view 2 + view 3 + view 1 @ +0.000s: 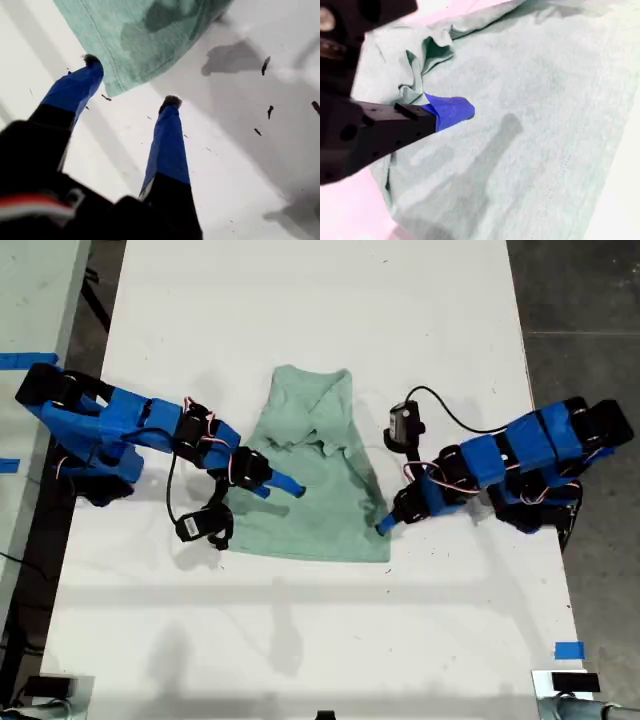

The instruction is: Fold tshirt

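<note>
The tshirt [315, 475] lies mid-table, partly folded. My first gripper [131, 82], jaws apart, hovers at its corner on the exterior view's right. My second gripper [451, 112] is over the cloth; I cannot tell how its jaws stand.

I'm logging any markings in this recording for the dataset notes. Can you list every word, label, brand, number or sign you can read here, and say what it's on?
No readable text in any view.
tshirt: plain, no print or visible label.
blue arms, my first gripper and my second gripper: no lettering I can make out.
blue tape pieces at the table edges: blank.
</note>
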Motion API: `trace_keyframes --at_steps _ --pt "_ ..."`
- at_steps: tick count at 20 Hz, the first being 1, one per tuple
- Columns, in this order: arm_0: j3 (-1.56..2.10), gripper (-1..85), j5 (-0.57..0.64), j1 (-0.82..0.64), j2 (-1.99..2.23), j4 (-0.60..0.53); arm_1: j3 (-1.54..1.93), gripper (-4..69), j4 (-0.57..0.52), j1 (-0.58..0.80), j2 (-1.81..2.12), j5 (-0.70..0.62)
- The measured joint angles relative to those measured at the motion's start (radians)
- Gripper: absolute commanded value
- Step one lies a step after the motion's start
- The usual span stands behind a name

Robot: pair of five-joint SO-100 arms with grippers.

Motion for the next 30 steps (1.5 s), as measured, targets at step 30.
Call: trace_keyframes --at_steps 30 --pt "0.012 34.1 -0.031 0.029 0.020 0.008 -0.334 24.7 0.152 -0.087 -0.259 0.184"
